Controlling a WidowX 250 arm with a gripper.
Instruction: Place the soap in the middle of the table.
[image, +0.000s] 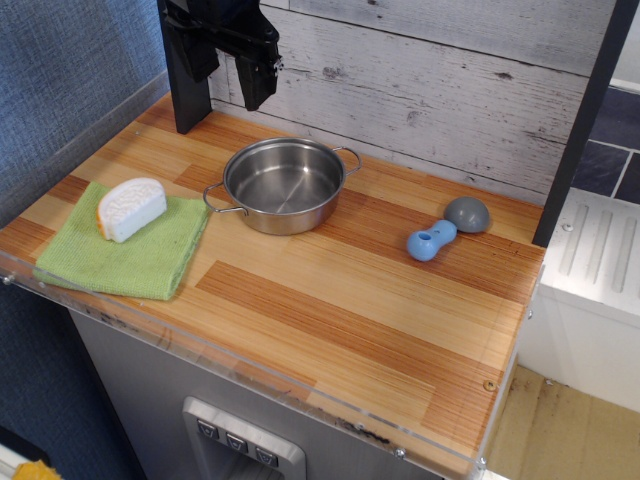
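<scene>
The soap (130, 208) is a white half-round wedge with a bumpy face and an orange-tan edge. It lies on a green cloth (130, 250) at the left side of the striped wooden table (340, 300). My black gripper (232, 70) hangs at the top left, above the table's back edge, well above and behind the soap. Its two fingers point down with a gap between them and nothing in it.
A steel pot (283, 184) with two handles stands behind the table's middle. A small blue peanut-shaped piece (431, 241) and a grey dome (468, 214) lie at the right. A clear acrylic rim (250, 375) runs along the front edge. A plank wall is behind.
</scene>
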